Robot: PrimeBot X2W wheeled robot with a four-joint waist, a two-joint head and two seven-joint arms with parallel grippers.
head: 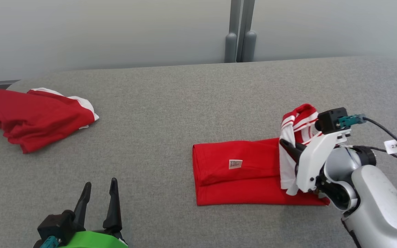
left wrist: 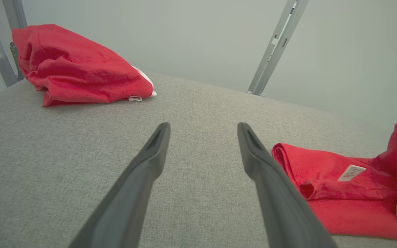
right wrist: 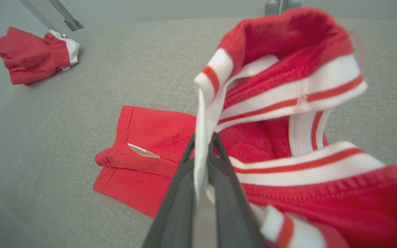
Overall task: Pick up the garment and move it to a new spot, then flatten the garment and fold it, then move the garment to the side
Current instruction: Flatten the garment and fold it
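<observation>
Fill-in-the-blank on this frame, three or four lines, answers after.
The right hand is ____ on the striped trim of the folded garment. The left hand is ____ and empty. The crumpled garment lies on the robot's ____ side. The small label on the folded garment is ____.
Missing: shut, open, left, white.

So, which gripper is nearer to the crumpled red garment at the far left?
Left. The left gripper, open, is apart from the crumpled garment but on its side; the right gripper is far across, shut on the folded garment.
</observation>
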